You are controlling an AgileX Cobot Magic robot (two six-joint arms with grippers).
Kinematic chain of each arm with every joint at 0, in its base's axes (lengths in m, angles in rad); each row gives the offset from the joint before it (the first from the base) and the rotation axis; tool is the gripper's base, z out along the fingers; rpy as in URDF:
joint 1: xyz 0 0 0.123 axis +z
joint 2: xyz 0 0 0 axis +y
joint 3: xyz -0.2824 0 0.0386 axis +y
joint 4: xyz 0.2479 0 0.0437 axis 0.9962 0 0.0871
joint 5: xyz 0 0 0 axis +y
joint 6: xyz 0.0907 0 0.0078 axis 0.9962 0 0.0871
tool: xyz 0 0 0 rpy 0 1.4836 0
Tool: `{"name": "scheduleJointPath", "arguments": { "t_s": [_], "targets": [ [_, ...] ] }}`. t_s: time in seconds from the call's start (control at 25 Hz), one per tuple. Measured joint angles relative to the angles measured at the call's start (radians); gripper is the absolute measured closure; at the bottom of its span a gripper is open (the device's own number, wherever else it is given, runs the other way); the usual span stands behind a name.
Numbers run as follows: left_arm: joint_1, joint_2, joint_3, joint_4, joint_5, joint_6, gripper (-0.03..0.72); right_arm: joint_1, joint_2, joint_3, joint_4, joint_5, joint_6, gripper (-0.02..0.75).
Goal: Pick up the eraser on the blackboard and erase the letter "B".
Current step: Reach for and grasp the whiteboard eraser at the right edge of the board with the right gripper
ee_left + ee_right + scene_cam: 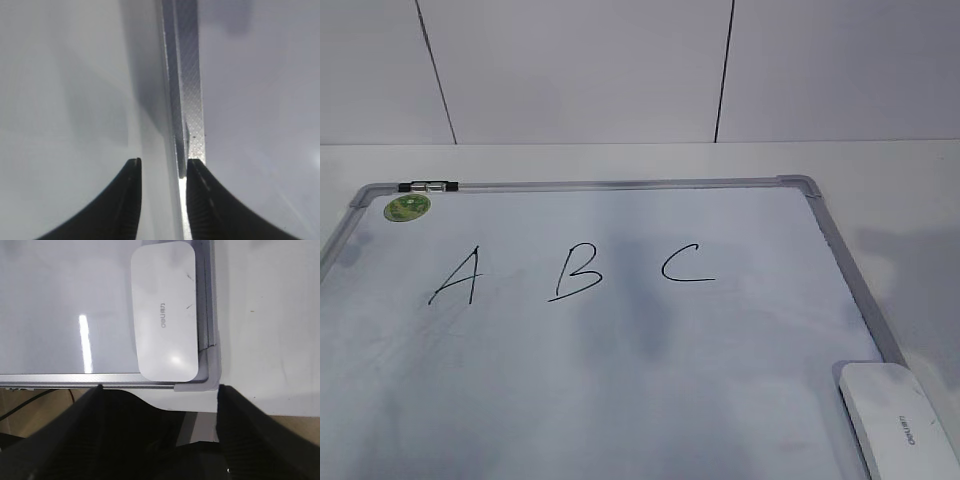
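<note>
The blackboard (pixel 620 184) is a white board in a silver-grey frame, lying flat on the table. The letter "B" (pixel 576 272) is written in black at its middle. The eraser (pixel 898 420), a white rounded block with grey lettering, lies at the board's near right corner. In the right wrist view the eraser (pixel 164 310) sits just ahead of my right gripper (pixel 161 387), which is wide open and empty, short of the board's corner (pixel 210 371). My left gripper (pixel 162 162) stands partly open over the board's frame strip (pixel 192 100), holding nothing. Neither gripper shows in the exterior view.
A black "A" (pixel 457 277) and "C" (pixel 686 264) flank the B. A round green sticker (pixel 407 207) and a small black clip (pixel 430 186) sit at the far left corner. A white wall (pixel 580 70) rises behind. White tabletop (pixel 265 315) lies right of the board.
</note>
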Motion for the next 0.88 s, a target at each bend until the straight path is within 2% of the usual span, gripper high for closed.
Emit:
{"name": "scheduleJointPath", "arguments": {
  "t_s": [0.24,0.88],
  "targets": [
    [0.000,0.000,0.000,-0.037,0.000,0.022,0.457,0.000,0.000,0.000,0.000,0.000,0.000,0.212],
    [0.000,0.016,-0.002,-0.039,-0.004,0.028,0.457,0.000,0.000,0.000,0.000,0.000,0.002,0.212]
  ]
}}
